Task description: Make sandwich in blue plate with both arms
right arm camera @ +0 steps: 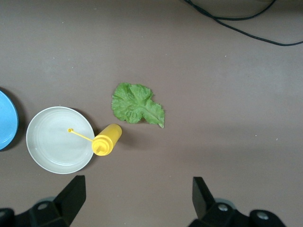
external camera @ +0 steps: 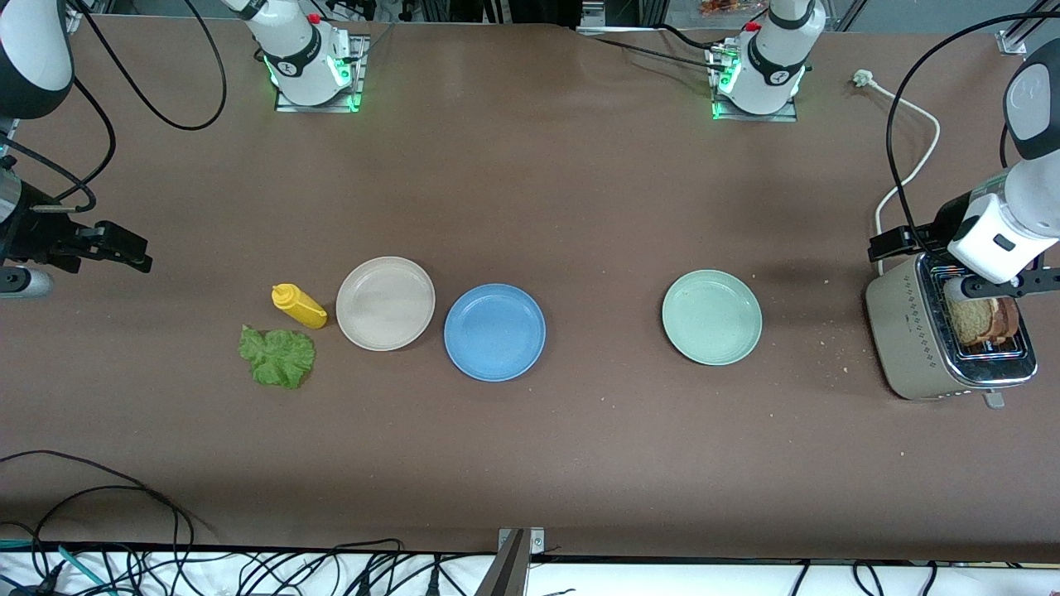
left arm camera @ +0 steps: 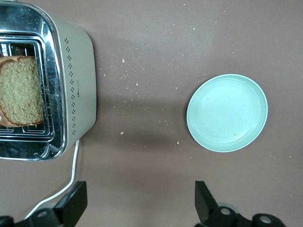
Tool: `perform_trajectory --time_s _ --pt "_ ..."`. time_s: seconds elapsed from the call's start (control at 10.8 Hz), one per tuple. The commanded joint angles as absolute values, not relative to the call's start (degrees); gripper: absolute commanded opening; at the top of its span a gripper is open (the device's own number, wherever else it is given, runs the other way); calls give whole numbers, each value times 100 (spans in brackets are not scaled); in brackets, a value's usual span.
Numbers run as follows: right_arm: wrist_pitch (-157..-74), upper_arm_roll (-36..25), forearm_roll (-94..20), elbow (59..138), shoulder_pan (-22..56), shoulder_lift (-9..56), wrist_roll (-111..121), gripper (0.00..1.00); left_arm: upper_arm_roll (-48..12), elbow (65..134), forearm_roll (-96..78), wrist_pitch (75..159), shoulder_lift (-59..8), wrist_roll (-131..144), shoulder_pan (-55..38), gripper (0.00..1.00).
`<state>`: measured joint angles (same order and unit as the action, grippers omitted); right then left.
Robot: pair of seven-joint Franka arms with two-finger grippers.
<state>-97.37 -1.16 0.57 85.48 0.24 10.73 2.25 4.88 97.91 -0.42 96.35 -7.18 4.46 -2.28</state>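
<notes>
The blue plate [external camera: 494, 332] sits empty mid-surface, well apart from both end effectors. Left end effector [left arm camera: 138, 204] hangs wide open near the toaster [external camera: 932, 339] holding bread [left arm camera: 20, 90] — right end effector [right arm camera: 136, 202], equally wide, hovers near the lettuce leaf [right arm camera: 136, 104] and yellow bottle [right arm camera: 107, 139]

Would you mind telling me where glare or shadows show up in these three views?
Front view: soft, even light; green glow at both arm bases; a faint shadow beside the blue plate. Left wrist view: the toaster's chrome top gleams, and a broad dim shadow lies between it and the mint plate. Right wrist view: the yellow bottle and lettuce cast small, soft shadows; no glare.
</notes>
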Motion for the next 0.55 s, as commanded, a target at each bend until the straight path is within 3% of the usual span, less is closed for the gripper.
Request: perform_trajectory --time_s 0.0,0.46 --pt "-9721 -97 123 8517 18 1028 229 100 475 9668 88 9554 -765 396 -185 100" --pt "-9729 -105 123 8517 9 1028 255 100 475 9668 97 9545 -773 413 -185 100"
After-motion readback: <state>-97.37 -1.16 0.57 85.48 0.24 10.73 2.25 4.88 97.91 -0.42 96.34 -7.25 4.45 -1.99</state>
